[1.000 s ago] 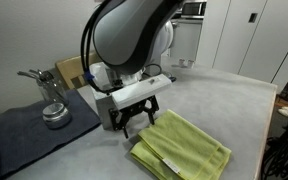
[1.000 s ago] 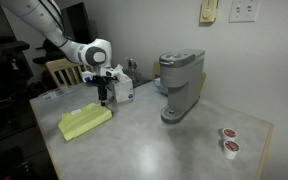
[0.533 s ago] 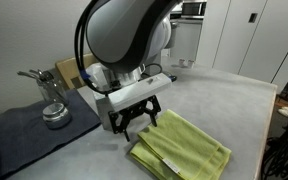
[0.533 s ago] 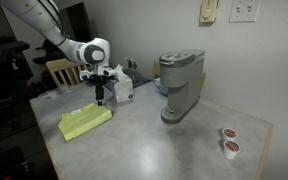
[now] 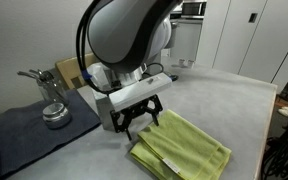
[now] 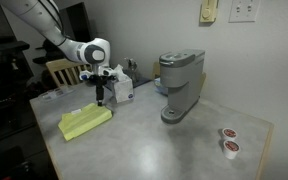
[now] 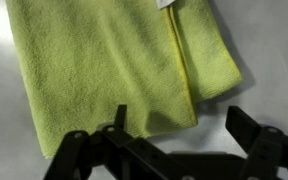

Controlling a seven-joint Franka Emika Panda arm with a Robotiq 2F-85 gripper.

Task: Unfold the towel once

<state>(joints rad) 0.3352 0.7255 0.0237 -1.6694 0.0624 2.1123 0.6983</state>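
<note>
The lime yellow-green towel lies folded on the grey table and shows in both exterior views. In the wrist view the towel fills the upper part, with its small white tag at the top edge. My gripper hovers just above the towel's near corner, also seen in an exterior view. In the wrist view the gripper is open, with the towel's corner beyond its two fingers. It holds nothing.
A dark grey mat with a metal pot lies beside the towel. A white box stands behind the gripper. A coffee machine and two pods stand further along the table.
The arm rose slightly between the oldest frame and half a second ago. Since then nothing visibly changed.
</note>
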